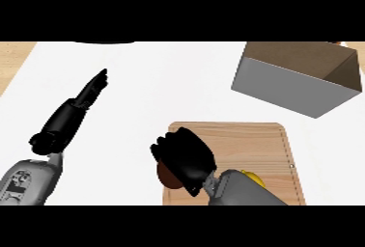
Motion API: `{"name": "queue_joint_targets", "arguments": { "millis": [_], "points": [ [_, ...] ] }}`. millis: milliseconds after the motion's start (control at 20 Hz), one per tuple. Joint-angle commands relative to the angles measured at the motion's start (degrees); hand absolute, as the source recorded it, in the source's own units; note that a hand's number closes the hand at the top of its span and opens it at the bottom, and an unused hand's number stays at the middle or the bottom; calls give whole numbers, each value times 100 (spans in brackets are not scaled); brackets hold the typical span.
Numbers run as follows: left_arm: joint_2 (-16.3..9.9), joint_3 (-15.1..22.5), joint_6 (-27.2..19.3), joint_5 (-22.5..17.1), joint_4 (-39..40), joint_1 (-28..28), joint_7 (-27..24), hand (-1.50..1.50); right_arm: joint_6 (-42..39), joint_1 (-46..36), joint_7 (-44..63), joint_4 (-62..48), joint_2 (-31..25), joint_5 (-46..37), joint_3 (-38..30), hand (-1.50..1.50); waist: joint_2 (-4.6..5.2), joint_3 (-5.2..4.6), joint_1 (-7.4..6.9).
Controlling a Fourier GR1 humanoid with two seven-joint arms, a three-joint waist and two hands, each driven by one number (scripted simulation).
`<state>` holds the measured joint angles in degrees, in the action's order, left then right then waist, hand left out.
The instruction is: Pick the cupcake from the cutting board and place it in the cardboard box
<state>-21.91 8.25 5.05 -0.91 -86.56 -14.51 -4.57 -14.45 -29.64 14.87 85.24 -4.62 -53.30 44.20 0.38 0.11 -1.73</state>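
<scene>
A wooden cutting board (249, 140) lies at the lower middle of the white counter. My right hand (187, 158) hovers over the board's left part, fingers curled down round the cupcake (169, 176). Only the cupcake's dark brown side shows, below the hand's left edge. A yellow bit (253, 177) peeks out beside my right wrist; I cannot tell whether it belongs to the cupcake. The cardboard box (296, 82), grey outside and brown inside, stands open-topped at the upper right, well apart from the hand. My left hand (80, 103) rests at the left, fingers straight.
The white counter (164, 82) spreads between the board and the box. A strip of wooden surface (13, 60) shows along the far left edge.
</scene>
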Motion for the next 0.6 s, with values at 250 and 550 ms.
{"name": "queue_joint_targets", "arguments": {
  "millis": [250,550],
  "points": [
    [91,-220,-26,67,103,150,-38,0,375,-71,-1545,1342,-947,82,-706,150,-47,-9,201],
    [82,-209,18,73,-94,216,-7,0,-5,-537,-181,1701,-395,714,-2400,150,-57,-10,241]
  ]
}}
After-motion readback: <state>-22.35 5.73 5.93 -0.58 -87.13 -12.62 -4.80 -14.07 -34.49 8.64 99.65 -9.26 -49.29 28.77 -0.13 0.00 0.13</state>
